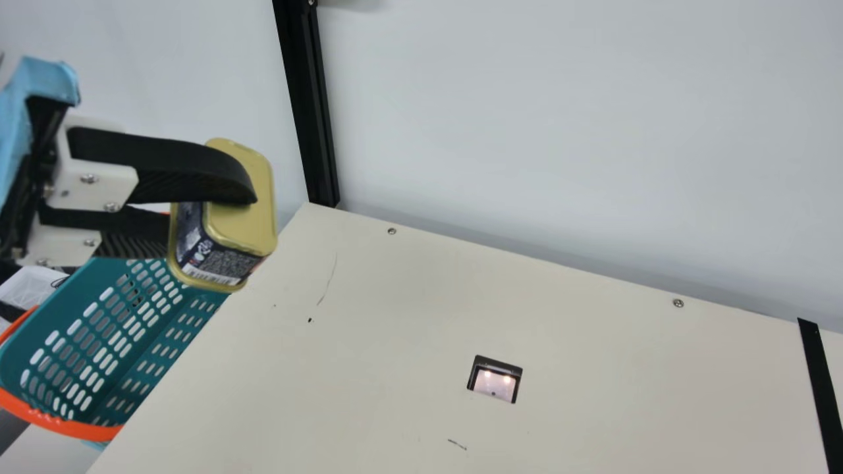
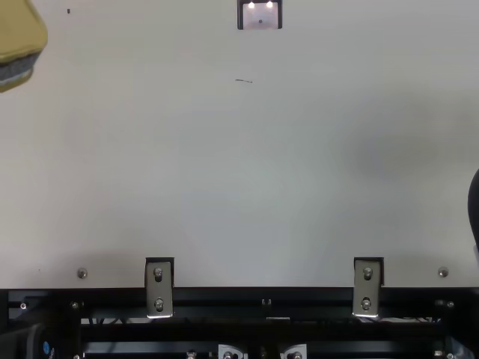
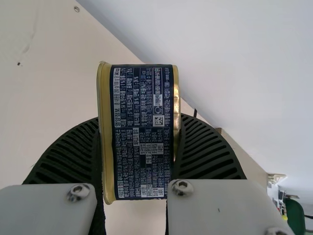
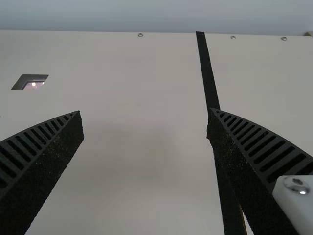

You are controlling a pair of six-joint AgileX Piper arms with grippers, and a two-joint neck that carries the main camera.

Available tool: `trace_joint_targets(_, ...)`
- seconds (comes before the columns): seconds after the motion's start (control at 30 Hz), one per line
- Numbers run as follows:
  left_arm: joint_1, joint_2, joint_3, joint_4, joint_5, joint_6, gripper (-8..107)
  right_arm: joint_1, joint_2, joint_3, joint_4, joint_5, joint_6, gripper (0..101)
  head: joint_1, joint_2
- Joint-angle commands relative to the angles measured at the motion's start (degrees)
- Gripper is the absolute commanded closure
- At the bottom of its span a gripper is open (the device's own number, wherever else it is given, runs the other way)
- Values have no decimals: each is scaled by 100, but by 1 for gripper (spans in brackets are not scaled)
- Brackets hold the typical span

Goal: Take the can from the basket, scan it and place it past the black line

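In the main view's left part, the left end effector (image 1: pixel 205 216) grasps the can (image 1: pixel 255 230), raised off the surface (image 1: pixel 369 329). The scanner window (image 1: pixel 495 385) lies right of centre, lower in the frame; the coming move likely goes rightward and down to it. The right end effector (image 4: pixel 145 111) is spread wide, empty.

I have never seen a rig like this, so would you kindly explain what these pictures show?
This is a two-armed robot at a cream table. The main view comes from its neck camera, the top view from a fixed camera above, and each wrist view from that arm's own camera. The left jaws grip a can, held up near the teal basket; the right jaws are open and empty. The table bears a black line and a small lit opening, probably the scanner.
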Motion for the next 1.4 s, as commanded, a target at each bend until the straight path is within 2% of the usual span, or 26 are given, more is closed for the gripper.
trace_joint_targets(0.0,-90,-29,-39,-9,-1,-146,89,0,0,0,0,0,0,0,-183,-59)
trace_joint_targets(0.43,-417,-175,-127,-73,-1,-797,89,0,0,0,0,0,0,0,-183,-59)
trace_joint_targets(0.83,-316,-261,101,-486,-1,-1217,89,0,0,0,0,0,0,0,-183,-59)
trace_joint_targets(1.37,-499,-369,305,-827,-1,-1903,89,0,0,0,0,0,0,0,-183,-59)
